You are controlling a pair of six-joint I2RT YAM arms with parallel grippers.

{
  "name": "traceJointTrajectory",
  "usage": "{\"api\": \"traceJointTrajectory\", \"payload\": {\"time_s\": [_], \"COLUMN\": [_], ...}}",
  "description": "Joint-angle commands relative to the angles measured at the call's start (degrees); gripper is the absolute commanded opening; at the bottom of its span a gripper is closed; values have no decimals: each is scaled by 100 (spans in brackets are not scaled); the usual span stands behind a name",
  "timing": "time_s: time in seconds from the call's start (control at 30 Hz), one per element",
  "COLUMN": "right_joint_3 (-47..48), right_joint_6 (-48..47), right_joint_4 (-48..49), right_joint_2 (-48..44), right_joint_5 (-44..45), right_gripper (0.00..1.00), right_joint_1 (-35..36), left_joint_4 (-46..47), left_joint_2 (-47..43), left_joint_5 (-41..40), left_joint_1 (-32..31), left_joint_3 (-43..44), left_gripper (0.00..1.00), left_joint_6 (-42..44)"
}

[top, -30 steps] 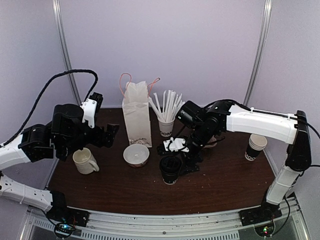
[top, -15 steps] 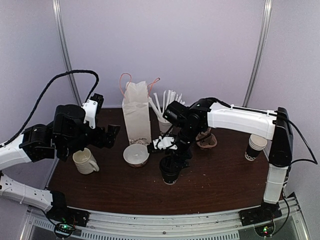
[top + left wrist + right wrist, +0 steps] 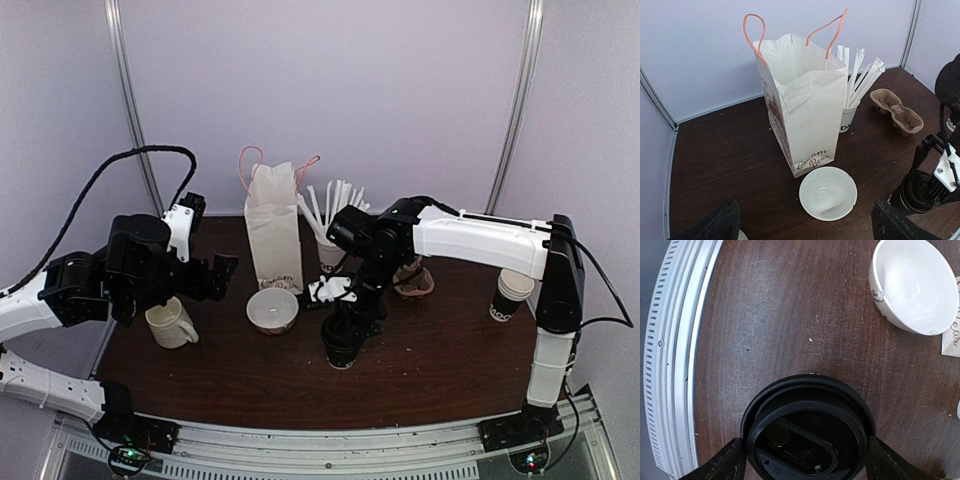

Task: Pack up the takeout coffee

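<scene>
The takeout coffee [image 3: 340, 346], a black cup under a round black lid [image 3: 809, 432], stands at the table's front middle. It also shows at the right edge of the left wrist view [image 3: 918, 192]. My right gripper [image 3: 347, 330] points down over it, open. Its two fingers straddle the cup just outside the lid's rim, one on each side [image 3: 806, 461]. Whether the pads touch the cup wall is hidden below the lid. My left gripper [image 3: 216, 272] hovers open and empty at the left, facing the white paper bag [image 3: 805, 115].
The bag [image 3: 274, 236] stands open at the back middle, with a white bowl [image 3: 272, 310] in front of it. A cream mug [image 3: 170, 323] sits at the left. Behind are a stirrer cup [image 3: 332, 252], a cardboard carrier [image 3: 412, 282] and another cup [image 3: 512, 295].
The right arm shifted slightly left and down over the black cup, its jaws narrowing around it. The left arm barely moved.
</scene>
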Motion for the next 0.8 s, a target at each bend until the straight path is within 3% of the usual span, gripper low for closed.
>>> {"api": "traceJointTrajectory", "payload": {"time_s": [0.0, 0.3, 0.53, 0.77], "right_joint_3": [84, -128, -244, -325], "right_joint_6": [127, 209, 178, 149], "right_joint_4": [11, 271, 237, -463], "right_joint_2": [79, -23, -200, -907], "right_joint_5": [336, 662, 656, 544], "right_gripper": [84, 82, 71, 70], "right_joint_1": [57, 121, 124, 1], "left_joint_4": [136, 156, 150, 182], "left_joint_2": [-45, 58, 186, 338], "left_joint_5": [53, 47, 125, 163], "left_joint_1": [25, 25, 31, 28], "left_joint_3": [-59, 17, 125, 358], "left_gripper": [95, 95, 95, 95], "left_joint_6": [-99, -58, -37, 132]}}
